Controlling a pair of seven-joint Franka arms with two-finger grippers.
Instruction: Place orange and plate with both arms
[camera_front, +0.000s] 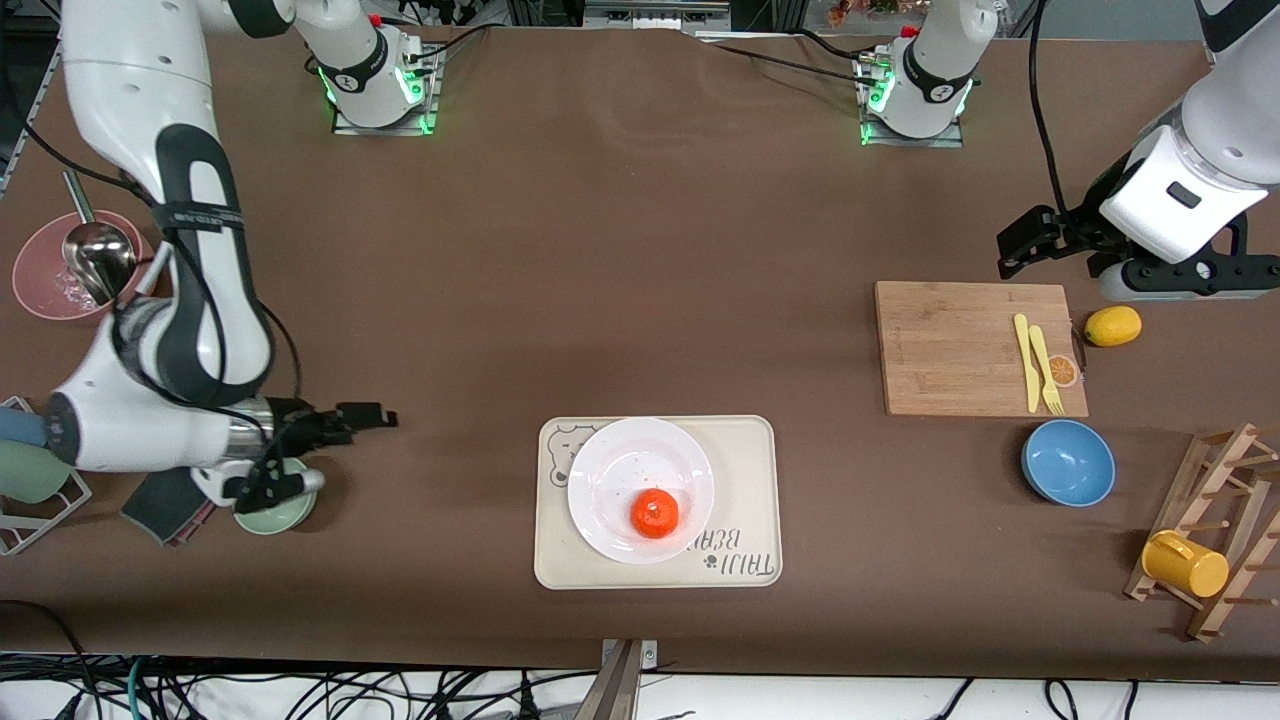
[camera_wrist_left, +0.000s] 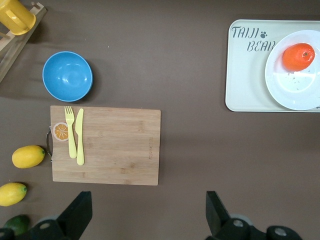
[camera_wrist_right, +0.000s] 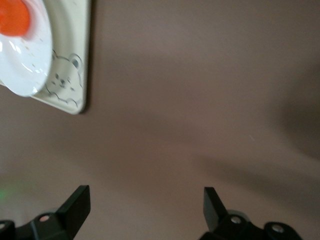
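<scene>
The orange lies on the white plate, on the part of it nearest the front camera. The plate rests on a beige bear-print tray. My left gripper is open and empty over the bare table beside the cutting board; its wrist view shows the orange on the plate. My right gripper is open and empty over the bare table, apart from the tray toward the right arm's end. Its wrist view shows the orange and plate at the frame's edge.
A bamboo cutting board holds a yellow knife and fork, with a lemon beside it. A blue bowl and a wooden rack with a yellow mug are nearer the camera. A green bowl sits under the right arm; a pink bowl holds a ladle.
</scene>
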